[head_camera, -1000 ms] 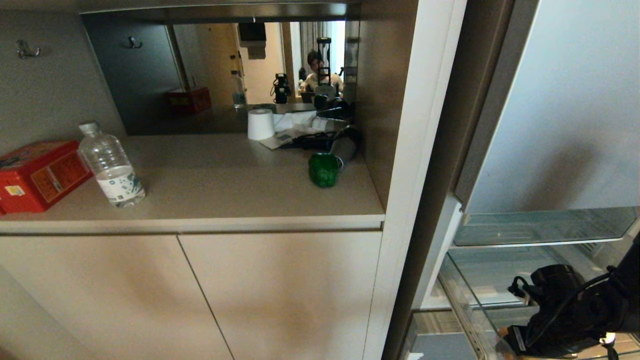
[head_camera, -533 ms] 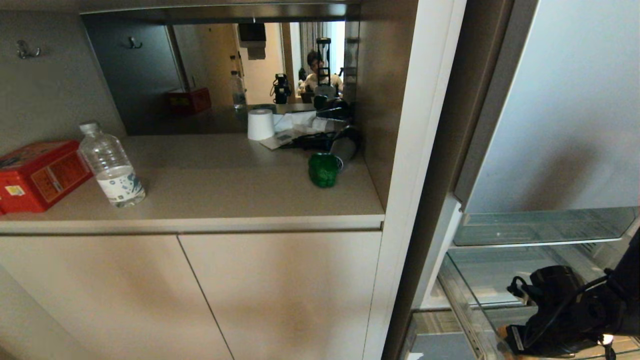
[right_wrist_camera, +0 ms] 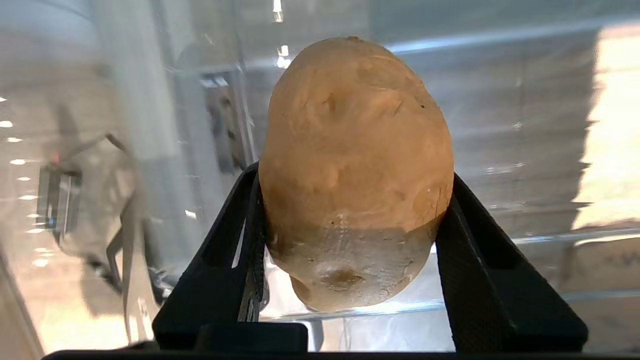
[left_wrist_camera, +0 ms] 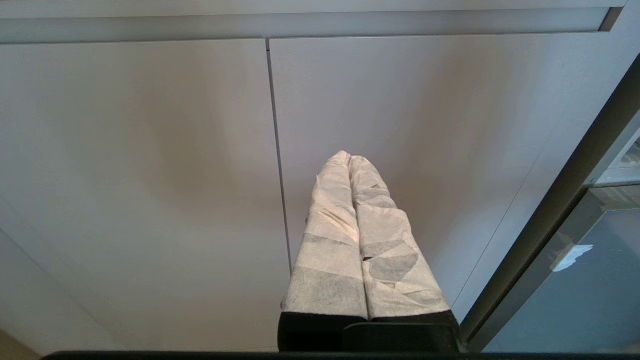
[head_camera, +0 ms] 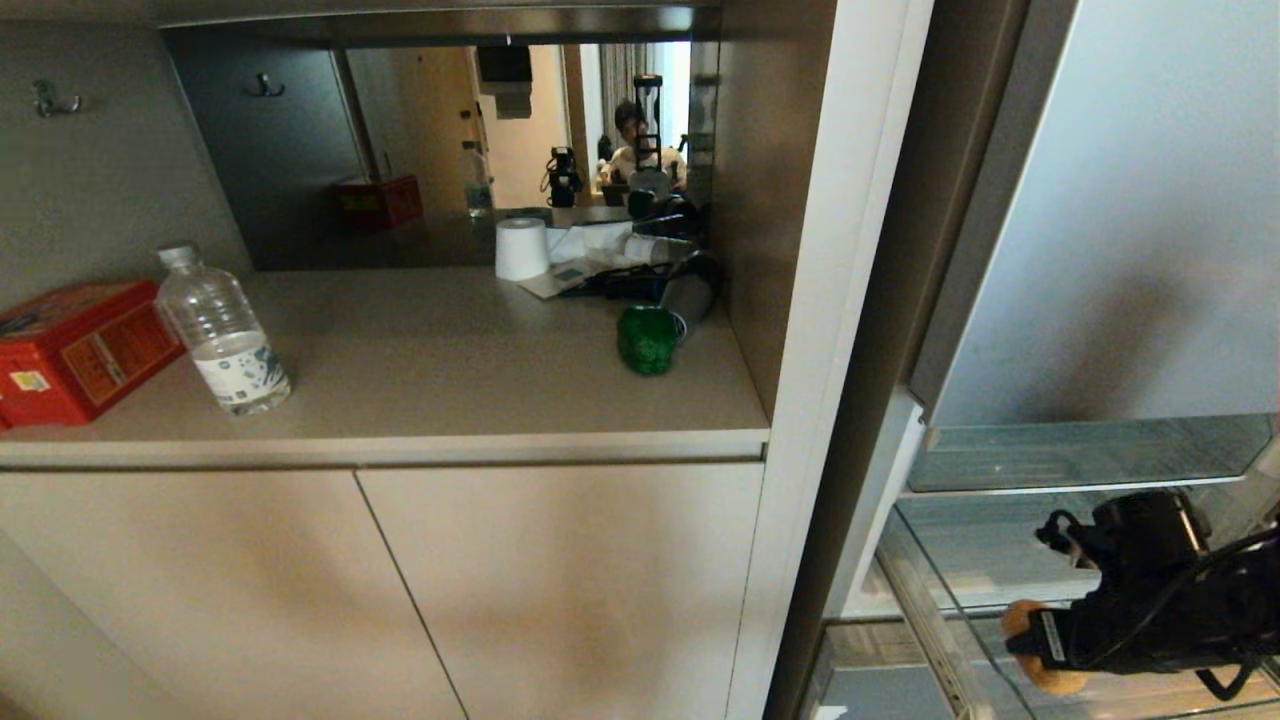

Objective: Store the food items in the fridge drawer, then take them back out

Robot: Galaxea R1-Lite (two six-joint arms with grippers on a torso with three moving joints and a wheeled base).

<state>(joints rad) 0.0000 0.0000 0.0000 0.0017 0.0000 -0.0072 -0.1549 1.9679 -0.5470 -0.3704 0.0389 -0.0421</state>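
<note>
- The right arm (head_camera: 1165,610) is black and bulky, with a rounded housing on top.
- Thin black cables loop along it.
- A small white label with dark print sits near its front end.
- The right gripper (right_wrist_camera: 350,225) has two flat black fingers (right_wrist_camera: 220,260), broad at the base, with cut-out openings.
- The left gripper (left_wrist_camera: 350,162) has two long fingers (left_wrist_camera: 330,240) wrapped in white tape, dark patches showing through, on a black base.
</note>
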